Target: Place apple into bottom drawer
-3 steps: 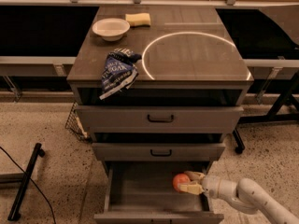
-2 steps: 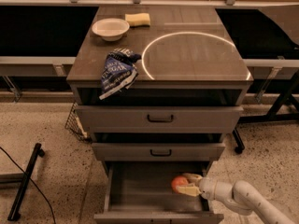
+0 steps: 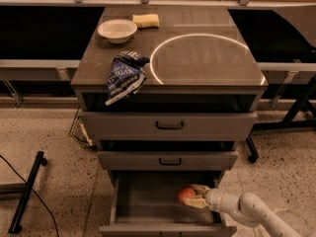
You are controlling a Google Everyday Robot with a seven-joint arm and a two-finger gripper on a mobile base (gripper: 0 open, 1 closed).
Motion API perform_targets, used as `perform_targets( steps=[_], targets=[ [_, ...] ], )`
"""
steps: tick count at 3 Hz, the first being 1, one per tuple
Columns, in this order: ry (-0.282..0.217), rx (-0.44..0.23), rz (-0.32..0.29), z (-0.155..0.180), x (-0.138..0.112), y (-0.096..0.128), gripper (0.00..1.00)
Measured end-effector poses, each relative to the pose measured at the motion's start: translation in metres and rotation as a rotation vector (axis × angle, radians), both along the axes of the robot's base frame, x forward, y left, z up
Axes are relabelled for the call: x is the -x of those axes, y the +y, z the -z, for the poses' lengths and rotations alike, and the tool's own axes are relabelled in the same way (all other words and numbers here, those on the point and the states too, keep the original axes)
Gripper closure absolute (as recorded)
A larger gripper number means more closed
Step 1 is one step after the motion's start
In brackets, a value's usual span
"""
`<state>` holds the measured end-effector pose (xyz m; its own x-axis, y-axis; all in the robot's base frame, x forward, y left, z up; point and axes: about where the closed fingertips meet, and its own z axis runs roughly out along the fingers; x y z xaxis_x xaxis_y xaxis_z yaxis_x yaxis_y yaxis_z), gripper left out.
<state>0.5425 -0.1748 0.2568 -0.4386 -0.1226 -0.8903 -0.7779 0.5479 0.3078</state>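
Gripper [image 3: 194, 196] sits low inside the pulled-out bottom drawer [image 3: 143, 204], arm entering from my right | fingers clamped round the apple [image 3: 185, 195] | I judge it's held near the floor so release won't bounce it.

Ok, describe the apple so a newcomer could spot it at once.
The grey cabinet has its bottom drawer pulled open. Inside, toward the right, the gripper reaching in holds the apple. It is the only round orange-red thing, unlike the white bowl and yellow sponge on top.
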Motion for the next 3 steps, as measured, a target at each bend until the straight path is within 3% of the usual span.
perform_targets(
  steps=[2, 3],
  targets=[
    [-0.022, 0.022, -0.035, 0.038, -0.021, 0.006, 1.0],
    [0.0, 0.046, -0.051, 0.056, -0.023, 0.001, 0.74]
  ],
)
